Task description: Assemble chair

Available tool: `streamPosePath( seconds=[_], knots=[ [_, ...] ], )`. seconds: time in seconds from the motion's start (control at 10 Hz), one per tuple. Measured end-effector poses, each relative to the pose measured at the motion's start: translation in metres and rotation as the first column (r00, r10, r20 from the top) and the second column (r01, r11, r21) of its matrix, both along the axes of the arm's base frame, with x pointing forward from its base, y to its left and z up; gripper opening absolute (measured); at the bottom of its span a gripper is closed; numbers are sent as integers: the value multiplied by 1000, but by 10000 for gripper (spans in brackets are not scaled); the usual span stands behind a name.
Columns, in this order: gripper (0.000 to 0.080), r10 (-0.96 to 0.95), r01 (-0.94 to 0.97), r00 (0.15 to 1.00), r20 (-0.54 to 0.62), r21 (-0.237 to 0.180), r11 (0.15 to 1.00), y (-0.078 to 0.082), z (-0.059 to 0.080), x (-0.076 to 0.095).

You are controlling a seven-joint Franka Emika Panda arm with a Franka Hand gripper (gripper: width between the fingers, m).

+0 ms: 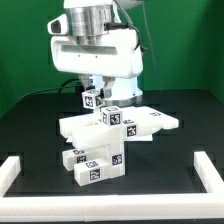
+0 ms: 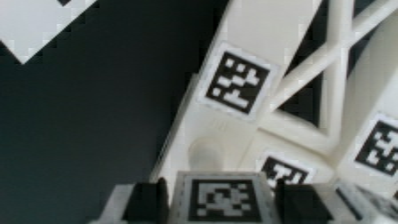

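Observation:
The chair parts (image 1: 118, 128) lie stacked mid-table: a flat white slab, tagged blocks on top, and a tagged frame piece (image 1: 96, 166) in front. My gripper (image 1: 93, 97) hangs just above the stack's rear left and is shut on a small white tagged cube (image 1: 92, 99). In the wrist view the cube (image 2: 217, 197) sits between the dark fingers (image 2: 146, 202) of the gripper (image 2: 217, 190). Beyond it is a white frame part (image 2: 267, 95) with several tags. The cube's lower end is hidden.
Low white border rails (image 1: 12, 172) run along the front and sides of the black table (image 1: 40, 120). The white arm body (image 1: 95, 50) looms over the back of the stack. A green wall stands behind.

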State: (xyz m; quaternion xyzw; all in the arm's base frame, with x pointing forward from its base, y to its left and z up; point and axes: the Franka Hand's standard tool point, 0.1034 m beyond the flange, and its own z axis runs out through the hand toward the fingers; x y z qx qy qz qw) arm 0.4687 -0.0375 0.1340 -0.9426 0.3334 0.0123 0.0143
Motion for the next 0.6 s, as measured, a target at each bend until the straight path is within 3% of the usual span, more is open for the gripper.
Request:
streamPosePath(
  seconds=[0.6],
  knots=[
    [282,12,-12,1000,-7,-5,1000,-2,-7,-9]
  ],
)
